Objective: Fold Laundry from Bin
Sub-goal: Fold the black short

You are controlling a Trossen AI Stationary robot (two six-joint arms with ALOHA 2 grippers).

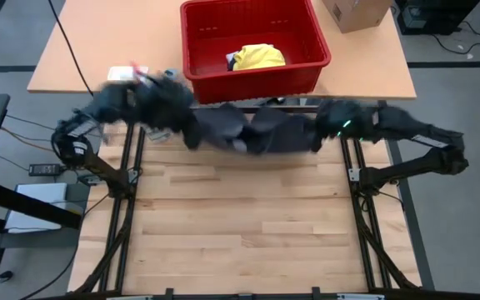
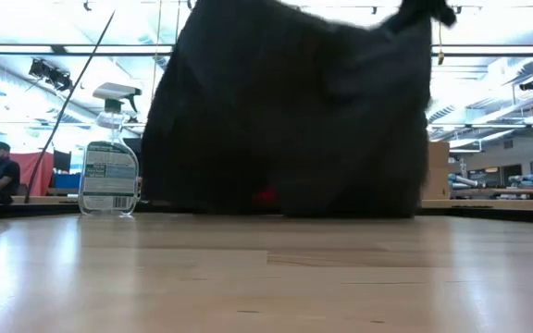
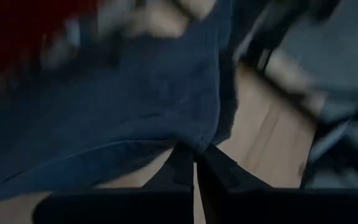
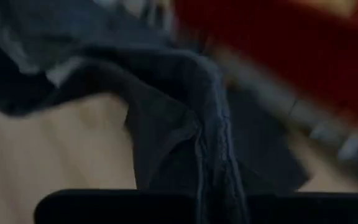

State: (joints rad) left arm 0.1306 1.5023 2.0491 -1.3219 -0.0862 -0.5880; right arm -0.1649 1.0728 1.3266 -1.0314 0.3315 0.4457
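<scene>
The dark grey garment (image 1: 248, 129) hung in the air just in front of the red bin (image 1: 255, 40), stretched sideways between the two arms, so its long axis ran across the tabletop (image 1: 248, 225) from left to right, roughly parallel to the bin's near wall. In the low view it dropped like a curtain, its bottom edge at or close to the wood; whether it touched could not be told. The left claw (image 1: 188, 125) was clenched on the cloth at the left end; the left wrist view showed its two dark fingers (image 3: 182, 169) pinched together with a hem of the fabric caught between them. The right claw (image 1: 319, 132) was likewise clamped on the right end, where the right wrist view showed a bunched ridge of the garment running down into the grip. Each claw therefore held its own corner, and neither was nearer the middle, which sagged slightly between them. The open stretch of tabletop lay on the near side of the garment, away from the bin, so laying it flat would likely mean carrying both ends together toward that side while keeping the span taut. A bright yellow garment (image 1: 257, 57) remained inside the bin, and a cardboard box (image 1: 355, 12) stood well apart at the far corner.
</scene>
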